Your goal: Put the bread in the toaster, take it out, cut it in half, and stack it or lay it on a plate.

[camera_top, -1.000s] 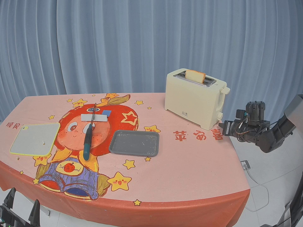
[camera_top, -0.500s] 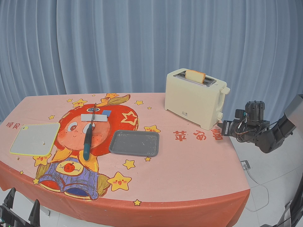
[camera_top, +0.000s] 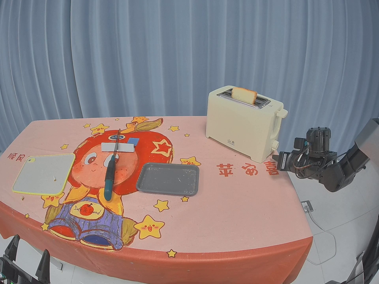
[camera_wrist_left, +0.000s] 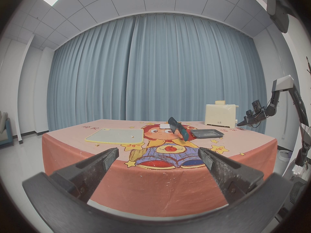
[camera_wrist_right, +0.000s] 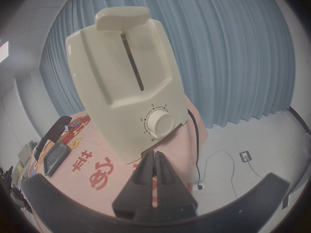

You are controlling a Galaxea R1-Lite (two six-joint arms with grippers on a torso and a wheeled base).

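A cream toaster [camera_top: 244, 123] stands at the table's far right, with a slice of bread [camera_top: 244, 95] sticking up out of its slot. My right gripper [camera_top: 275, 156] is shut and empty, its tips just off the toaster's end near the dial [camera_wrist_right: 159, 123], below the raised lever [camera_wrist_right: 123, 17]. A grey plate [camera_top: 168, 179] lies mid-table. A teal-handled knife [camera_top: 111, 169] rests left of it, and a pale cutting board [camera_top: 44, 174] lies at the far left. My left gripper [camera_wrist_left: 158, 160] hangs open, low in front of the table's near edge.
A white strip lies under the knife's blade, with a small blue block at the strip's right end. The toaster's black cord [camera_wrist_right: 196, 136] drops off the table's right edge to the floor. A blue curtain [camera_top: 158, 48] closes the back.
My right gripper has barely moved beside the toaster's end. The rest has stayed put.
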